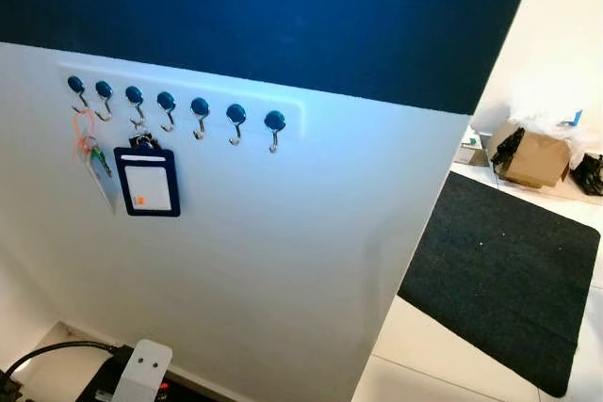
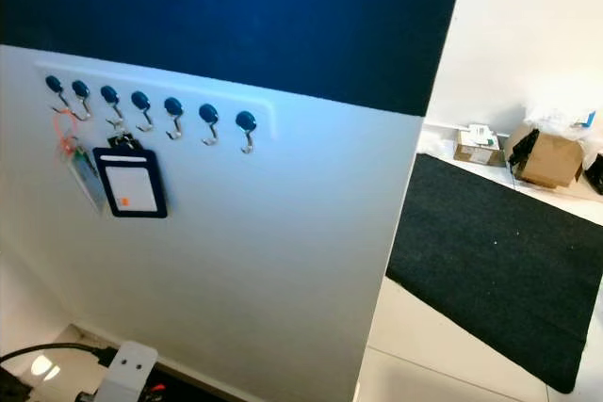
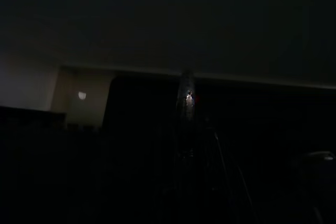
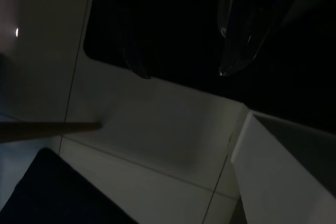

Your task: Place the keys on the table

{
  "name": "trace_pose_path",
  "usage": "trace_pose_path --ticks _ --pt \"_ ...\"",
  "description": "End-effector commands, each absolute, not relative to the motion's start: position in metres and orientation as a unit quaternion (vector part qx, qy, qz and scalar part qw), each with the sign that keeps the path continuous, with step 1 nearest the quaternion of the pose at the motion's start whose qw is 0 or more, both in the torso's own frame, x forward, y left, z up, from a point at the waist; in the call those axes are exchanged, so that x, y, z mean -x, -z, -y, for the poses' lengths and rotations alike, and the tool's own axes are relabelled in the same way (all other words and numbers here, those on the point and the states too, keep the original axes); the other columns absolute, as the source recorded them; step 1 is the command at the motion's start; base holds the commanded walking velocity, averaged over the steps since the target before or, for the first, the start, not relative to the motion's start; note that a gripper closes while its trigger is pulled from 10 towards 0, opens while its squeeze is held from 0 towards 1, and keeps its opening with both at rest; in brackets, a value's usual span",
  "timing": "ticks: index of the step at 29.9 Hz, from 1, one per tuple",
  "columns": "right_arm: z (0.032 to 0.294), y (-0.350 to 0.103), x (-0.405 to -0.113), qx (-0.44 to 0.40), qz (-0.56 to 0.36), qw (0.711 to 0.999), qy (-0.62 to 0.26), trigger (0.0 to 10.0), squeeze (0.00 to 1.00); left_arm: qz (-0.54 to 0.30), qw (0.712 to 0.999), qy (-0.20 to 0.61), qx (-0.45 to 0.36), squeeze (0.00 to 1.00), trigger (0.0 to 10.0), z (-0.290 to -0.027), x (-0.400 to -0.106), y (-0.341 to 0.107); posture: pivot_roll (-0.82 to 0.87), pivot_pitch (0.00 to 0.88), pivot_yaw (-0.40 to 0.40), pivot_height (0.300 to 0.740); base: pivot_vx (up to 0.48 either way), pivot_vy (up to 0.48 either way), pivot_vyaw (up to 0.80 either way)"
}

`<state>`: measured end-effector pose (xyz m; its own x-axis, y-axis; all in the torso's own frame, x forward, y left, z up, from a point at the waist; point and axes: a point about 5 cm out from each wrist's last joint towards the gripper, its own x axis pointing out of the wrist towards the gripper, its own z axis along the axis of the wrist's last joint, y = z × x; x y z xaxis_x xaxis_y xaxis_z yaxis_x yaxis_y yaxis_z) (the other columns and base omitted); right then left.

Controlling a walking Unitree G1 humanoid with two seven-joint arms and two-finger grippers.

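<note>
Wall: a white wall (image 1: pixel 283 261) with a dark blue band above it fills the head views
Hook rack: a white rail (image 1: pixel 179 105) on the wall carries seven blue-capped metal hooks in a row
Keys: the keys (image 1: pixel 87 143) hang on an orange loop from the leftmost hooks, with a clear tag and something green below them; they are on the rack, not on any counter
Badge holder: a dark blue badge holder (image 1: pixel 148 183) with a white card hangs from the third hook, just beside the keys on their right
Floor: pale tiles run to the right of the wall, with a black mat (image 1: pixel 504 275) lying on them
Boxes: a brown cardboard box (image 1: pixel 537 157) and a smaller box (image 2: pixel 476 145) sit against the far wall beyond the mat, beside dark bags
Below the wall: a white block (image 1: pixel 141 371) and a black cable (image 1: pixel 47 355) sit at the lower left edge
Left gripper: the left wrist view is almost black, and I cannot tell how the left gripper stands
Right gripper: the right gripper (image 4: pixel 184 61) hangs above pale tiles and a dark mat edge; its two black fingers (image 4: pixel 239 35) are parted with nothing between them
</note>
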<state>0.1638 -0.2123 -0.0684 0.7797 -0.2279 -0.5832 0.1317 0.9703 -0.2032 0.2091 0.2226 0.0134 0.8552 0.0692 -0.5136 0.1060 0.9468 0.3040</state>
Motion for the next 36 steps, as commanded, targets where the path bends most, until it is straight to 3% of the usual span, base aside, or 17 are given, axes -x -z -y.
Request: trace_pose_path --ticks 1,22,36 --pt "0.2105 0.0722 -0.1583 0.073 -0.325 0.938 0.099 10.0 0.00 -0.272 0.948 0.007 -0.163 0.00 10.0 -0.2224 -0.2073 -0.0097 0.10 0.135 0.046 0.740 0.000 0.000 0.00" --pt "0.2064 0.0746 -0.1590 0.071 -0.324 0.938 0.097 10.0 0.00 -0.261 0.952 0.018 -0.161 0.00 10.0 -0.2184 -0.2106 -0.0116 0.11 0.142 0.049 0.740 0.000 0.405 0.00" --pt "0.2063 0.0765 -0.1562 0.070 -0.329 0.937 0.098 10.0 0.00 -0.252 0.952 0.032 -0.174 0.00 10.0 -0.2152 -0.2134 -0.0132 0.11 0.144 0.051 0.740 0.000 0.000 0.00"
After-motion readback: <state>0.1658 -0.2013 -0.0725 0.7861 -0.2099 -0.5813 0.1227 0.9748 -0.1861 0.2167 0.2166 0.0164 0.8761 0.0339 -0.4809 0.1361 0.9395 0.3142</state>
